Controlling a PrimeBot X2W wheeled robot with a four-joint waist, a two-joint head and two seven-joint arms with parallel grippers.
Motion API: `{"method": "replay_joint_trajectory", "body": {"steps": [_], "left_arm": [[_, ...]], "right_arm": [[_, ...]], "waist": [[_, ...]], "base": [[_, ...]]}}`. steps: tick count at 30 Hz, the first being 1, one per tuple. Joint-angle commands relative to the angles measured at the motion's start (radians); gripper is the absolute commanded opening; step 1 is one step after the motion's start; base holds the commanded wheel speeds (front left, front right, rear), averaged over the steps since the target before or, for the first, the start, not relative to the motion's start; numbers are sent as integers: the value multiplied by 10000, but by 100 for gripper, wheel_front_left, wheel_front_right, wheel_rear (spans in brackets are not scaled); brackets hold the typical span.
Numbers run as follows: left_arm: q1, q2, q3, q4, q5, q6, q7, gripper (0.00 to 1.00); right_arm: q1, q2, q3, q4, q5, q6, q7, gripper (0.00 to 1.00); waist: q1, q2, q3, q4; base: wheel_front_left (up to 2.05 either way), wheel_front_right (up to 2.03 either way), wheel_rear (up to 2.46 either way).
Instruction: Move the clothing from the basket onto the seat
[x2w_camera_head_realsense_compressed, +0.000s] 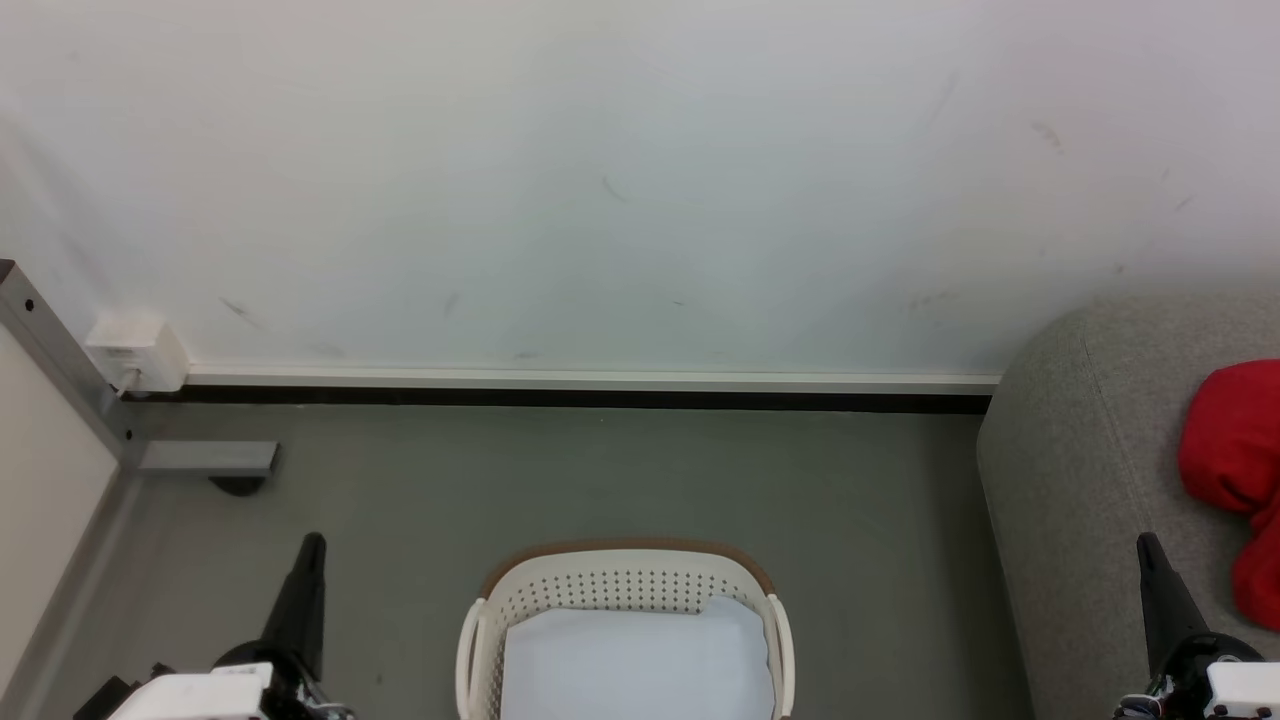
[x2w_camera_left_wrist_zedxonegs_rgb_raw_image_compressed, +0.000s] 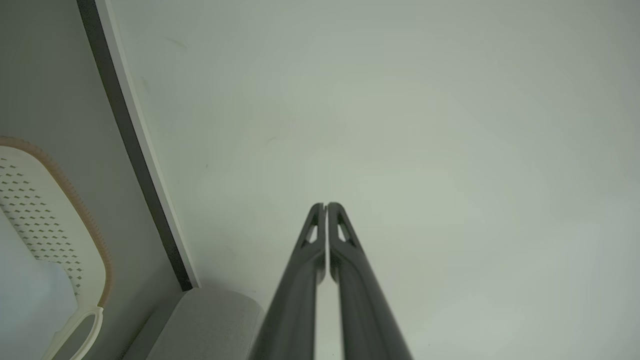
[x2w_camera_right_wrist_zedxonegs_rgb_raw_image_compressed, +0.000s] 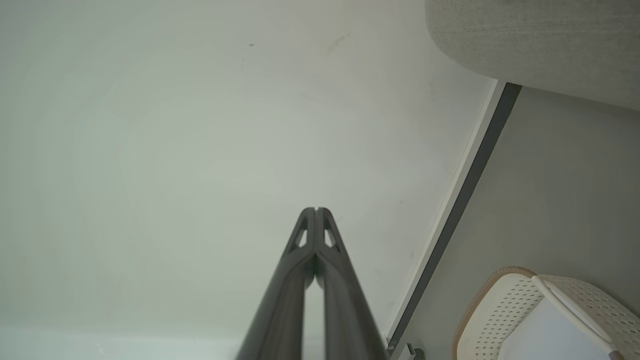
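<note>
Red clothing (x2w_camera_head_realsense_compressed: 1235, 470) lies bunched on the light grey seat (x2w_camera_head_realsense_compressed: 1080, 470) at the right edge of the head view. On the floor at bottom centre stands the cream basket (x2w_camera_head_realsense_compressed: 625, 590) with a brown rim, and inside it lies a flat pale blue-white pad (x2w_camera_head_realsense_compressed: 635, 660). My left gripper (x2w_camera_head_realsense_compressed: 313, 545) is shut and holds nothing, left of the basket. Over the seat's front, my right gripper (x2w_camera_head_realsense_compressed: 1146, 545) is shut and holds nothing. Both wrist views show shut fingertips, the left gripper (x2w_camera_left_wrist_zedxonegs_rgb_raw_image_compressed: 325, 205) and the right gripper (x2w_camera_right_wrist_zedxonegs_rgb_raw_image_compressed: 316, 210), pointing at the white wall.
A white wall (x2w_camera_head_realsense_compressed: 600, 180) with a dark baseboard (x2w_camera_head_realsense_compressed: 560, 397) runs behind the basket. A grey metal frame leg (x2w_camera_head_realsense_compressed: 60, 370) and a white wall box (x2w_camera_head_realsense_compressed: 137, 352) stand at the left. Grey floor (x2w_camera_head_realsense_compressed: 600, 480) lies between basket and wall.
</note>
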Motion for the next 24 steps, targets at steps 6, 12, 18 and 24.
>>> {"method": "replay_joint_trajectory", "body": {"steps": [6,12,18,24], "left_arm": [[-71,68,21,-36,-139,-45,41,0],[-71,68,20,-36,-139,-45,41,0],[-71,68,20,-37,-140,-45,41,0],[-70,68,19,-37,-140,-45,40,0]], "right_arm": [[-125,12,-47,-57,12,-24,33,0],[-125,12,-47,-57,11,-24,34,0],[-125,11,-48,-56,10,-24,35,0],[-125,12,-49,-56,10,-24,35,0]], "waist": [[0,0,0,0],[0,0,0,0],[0,0,0,0],[0,0,0,0]], "base": [[0,0,0],[0,0,0],[0,0,0],[0,0,0]]}}
